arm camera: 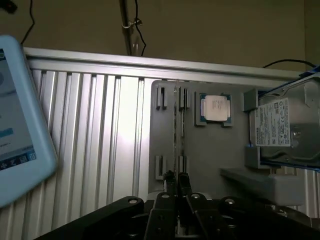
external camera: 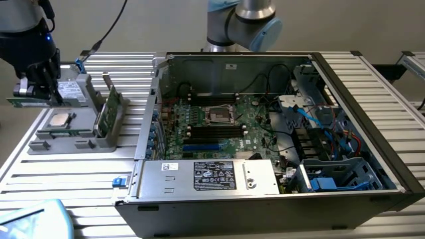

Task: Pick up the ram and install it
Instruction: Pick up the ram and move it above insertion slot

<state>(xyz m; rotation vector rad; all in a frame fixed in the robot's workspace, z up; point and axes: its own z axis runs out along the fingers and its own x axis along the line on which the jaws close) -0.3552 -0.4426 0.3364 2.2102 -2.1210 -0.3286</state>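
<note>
Clamping ram (external camera: 19,102), gripper (external camera: 37,94) above tray (external camera: 73,142) edge, apart fr. case (external camera: 265,214).

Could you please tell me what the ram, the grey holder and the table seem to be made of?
The ram, gripped in the end effector: green circuit-board laminate, probably fibreglass, judging by its colour. The grey holder: likely matte plastic, given its dull, even surface. The table: ribbed metal, probably aluminium, from its silvery sheen.
</note>
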